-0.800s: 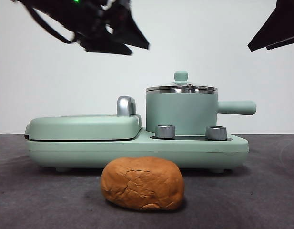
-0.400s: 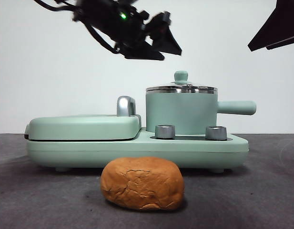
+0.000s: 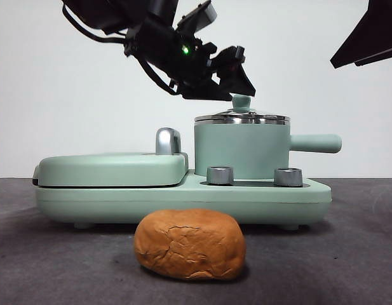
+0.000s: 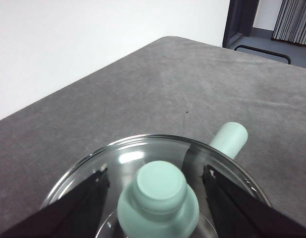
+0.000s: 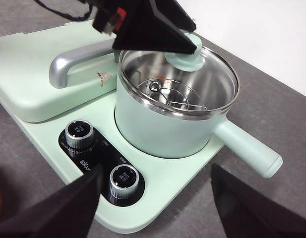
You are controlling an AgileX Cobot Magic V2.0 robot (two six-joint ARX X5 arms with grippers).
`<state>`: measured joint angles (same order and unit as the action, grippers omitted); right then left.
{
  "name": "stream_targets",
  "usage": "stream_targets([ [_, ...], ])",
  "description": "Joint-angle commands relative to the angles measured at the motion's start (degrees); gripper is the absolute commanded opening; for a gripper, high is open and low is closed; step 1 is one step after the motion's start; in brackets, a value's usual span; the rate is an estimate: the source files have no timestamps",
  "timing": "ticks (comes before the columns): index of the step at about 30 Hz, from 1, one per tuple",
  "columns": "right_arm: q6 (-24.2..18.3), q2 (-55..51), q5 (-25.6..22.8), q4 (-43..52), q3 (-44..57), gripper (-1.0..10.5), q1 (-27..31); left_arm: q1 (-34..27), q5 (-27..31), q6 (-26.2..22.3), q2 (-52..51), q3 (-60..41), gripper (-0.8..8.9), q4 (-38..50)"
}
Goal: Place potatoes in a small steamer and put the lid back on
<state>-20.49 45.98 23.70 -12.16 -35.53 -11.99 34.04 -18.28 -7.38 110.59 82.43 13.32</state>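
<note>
Your left gripper (image 3: 237, 79) reaches in from the upper left of the front view, the dark arm slanting down and to the right, its tip just above and left of the lid's knob (image 3: 241, 101). In the left wrist view the jaws stand spread apart, one on each side of the knob (image 4: 158, 201), neither touching it; nothing is gripped. The lid (image 3: 242, 118) sits flat on the small steamer (image 3: 241, 149), steel rim on steel rim, knob pointing straight up. In the right wrist view you see through the glass of the lid (image 5: 202, 82) to a bare steel interior with a wire rack. The steamer stands upright right of centre on the mint-green base (image 3: 183, 200), its straight handle (image 3: 315, 143) lying level and pointing toward the right edge of the front view. The closed griddle section (image 3: 112, 169) with its chrome handle (image 3: 168, 141) fills the left half of the base; two steel dials (image 3: 220, 175) sit in front of the pot. The bread roll (image 3: 190, 244) lies on the grey table (image 3: 348, 254) at lower centre, in front of the base and apart from it, long axis running left to right, cracked crust facing you. Your right gripper (image 5: 153, 208) waits, shown as a black tip at the upper right corner of the front view; its own wrist view shows the jaws wide apart above the base, holding nothing.
</note>
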Motion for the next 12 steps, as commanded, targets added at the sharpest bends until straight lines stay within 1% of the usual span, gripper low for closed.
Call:
stream_targets([
  [1, 1.0, 0.4, -0.2, 0.6, -0.9, 3.4, -0.3, 0.5, -0.1, 0.4, 2.2, 1.6, 3.11, 1.5],
  [7, 1.0, 0.4, -0.2, 0.6, -0.9, 3.4, -0.3, 0.7, -0.1, 0.4, 2.7, 1.6, 2.98, 1.7],
  [8, 1.0, 0.4, -0.1, 0.6, -0.9, 3.4, -0.3, 0.7, -0.1, 0.4, 2.7, 1.6, 2.76, 1.7],
  [9, 1.0, 0.4, -0.2, 0.6, -0.9, 3.4, -0.3, 0.7, -0.1, 0.4, 2.7, 1.6, 2.33, 1.8],
  [12, 1.0, 0.4, -0.1, 0.5, -0.9, 3.4, -0.3, 0.7, -0.1, 0.4, 2.7, 1.6, 0.78, 1.9],
])
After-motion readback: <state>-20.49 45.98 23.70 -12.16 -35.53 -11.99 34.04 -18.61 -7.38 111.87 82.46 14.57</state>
